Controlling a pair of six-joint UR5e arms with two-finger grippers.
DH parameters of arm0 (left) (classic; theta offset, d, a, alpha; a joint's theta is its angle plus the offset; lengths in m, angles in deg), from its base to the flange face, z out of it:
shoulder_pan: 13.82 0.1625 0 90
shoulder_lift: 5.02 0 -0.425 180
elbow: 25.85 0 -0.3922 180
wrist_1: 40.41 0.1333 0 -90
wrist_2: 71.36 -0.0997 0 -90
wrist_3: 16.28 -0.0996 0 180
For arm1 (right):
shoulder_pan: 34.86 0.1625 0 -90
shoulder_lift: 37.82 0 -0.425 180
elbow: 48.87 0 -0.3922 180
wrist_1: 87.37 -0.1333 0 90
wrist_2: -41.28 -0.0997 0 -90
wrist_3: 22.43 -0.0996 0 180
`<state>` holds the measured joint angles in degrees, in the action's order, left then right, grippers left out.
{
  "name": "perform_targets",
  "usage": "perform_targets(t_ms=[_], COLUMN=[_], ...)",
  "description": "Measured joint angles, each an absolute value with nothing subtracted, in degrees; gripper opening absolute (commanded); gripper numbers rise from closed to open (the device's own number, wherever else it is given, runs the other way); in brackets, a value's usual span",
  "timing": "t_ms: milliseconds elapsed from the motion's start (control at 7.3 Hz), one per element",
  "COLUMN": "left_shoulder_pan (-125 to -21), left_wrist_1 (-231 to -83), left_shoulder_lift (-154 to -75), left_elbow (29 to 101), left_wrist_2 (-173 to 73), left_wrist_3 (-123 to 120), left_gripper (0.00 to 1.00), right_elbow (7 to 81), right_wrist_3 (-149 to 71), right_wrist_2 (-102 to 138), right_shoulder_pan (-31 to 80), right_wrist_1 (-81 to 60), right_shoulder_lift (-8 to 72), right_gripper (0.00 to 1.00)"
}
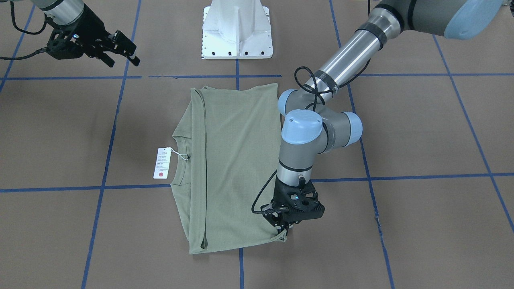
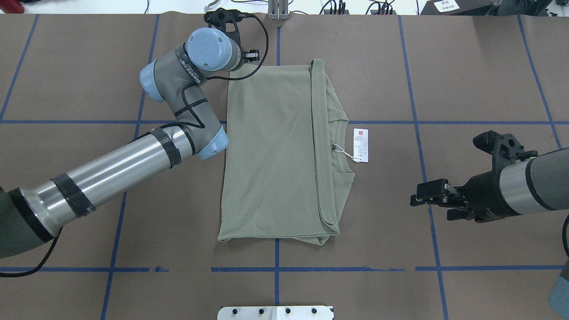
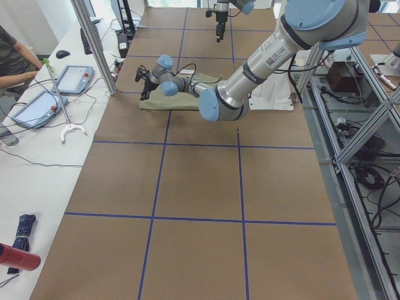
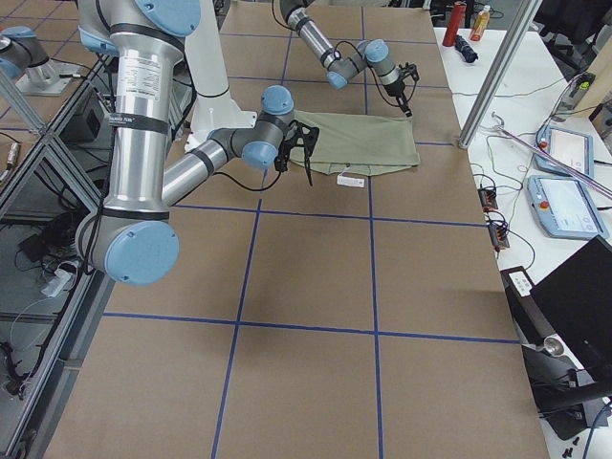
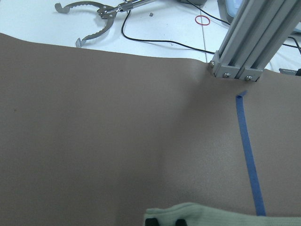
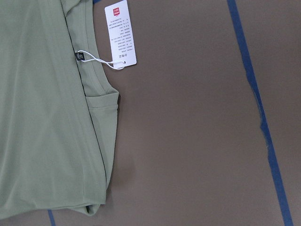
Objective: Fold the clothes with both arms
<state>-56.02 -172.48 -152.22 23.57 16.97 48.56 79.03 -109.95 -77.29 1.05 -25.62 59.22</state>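
The sage-green shirt (image 1: pixel 237 160) lies folded into a tall rectangle at the table's middle, also in the overhead view (image 2: pixel 271 155). Its neck and white hang tag (image 1: pixel 162 162) point toward my right arm's side. My left gripper (image 1: pixel 283 229) points down at the shirt's far corner on my left and is opening to let go of the fabric, which puckers up slightly there. In the left wrist view the fingertips (image 5: pixel 150 220) show at the bottom edge with green cloth around them. My right gripper (image 1: pixel 122 51) is open and empty, held above the table well away from the shirt, also in the overhead view (image 2: pixel 422 195).
The white pedestal base (image 1: pixel 237 30) stands at the robot's edge of the table. Blue tape lines (image 2: pixel 418 122) grid the brown surface. An aluminium frame post (image 5: pixel 249 42) stands past the far edge near my left gripper. Tablets (image 3: pixel 69 78) lie on the operators' table.
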Motion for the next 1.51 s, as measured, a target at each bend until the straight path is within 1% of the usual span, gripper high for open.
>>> perform_targets(t_ms=[274,411,685,822,959,1096,1233,1370,1507], left_shoulder_pan=[-58.83,-60.19,-61.51,-61.69,-61.62,-61.33,-60.47,-58.8,-56.74], left_wrist_1=[-171.98,-169.32,-159.12,-156.21,-153.12,-148.89,-144.15,-141.12,-139.78], left_shoulder_lift=[-151.45,-149.23,-141.82,-135.01,-127.7,-122.51,-119.05,-117.49,-116.91], left_elbow=[24.81,28.67,42.42,52.3,63.32,72.84,81.04,85.69,87.83], left_wrist_2=[20.94,24.49,27.68,28.85,30.77,32.4,33.9,34.8,35.14], left_wrist_3=[44.5,43.25,38.74,37.4,36.89,36.92,37.47,38.93,41.35], left_gripper=[1.0,1.0,1.0,1.0,1.0,1.0,1.0,1.0,1.0], right_elbow=[76.03,73.81,70.33,67.32,64.3,61.94,59.62,57.96,56.79], right_wrist_3=[-108.45,-104.81,-98.29,-96.09,-92.56,-89.28,-86.84,-85.7,-84.86], right_wrist_2=[-76.24,-75.28,-71.51,-70.2,-68.71,-66.8,-64.88,-63.57,-62.97], right_shoulder_pan=[1.28,0.97,-1.62,-3.26,-5.32,-7.55,-9.82,-11.51,-12.6], right_wrist_1=[-24.55,-21.23,-7.83,-2.08,1.38,2.69,3.28,3.63,3.83], right_shoulder_lift=[55.55,51.82,40.09,33.37,28.7,26.8,26.06,25.79,25.56], right_gripper=[1.0,1.0,1.0,1.0,1.0,1.0,1.0,1.0,1.0])
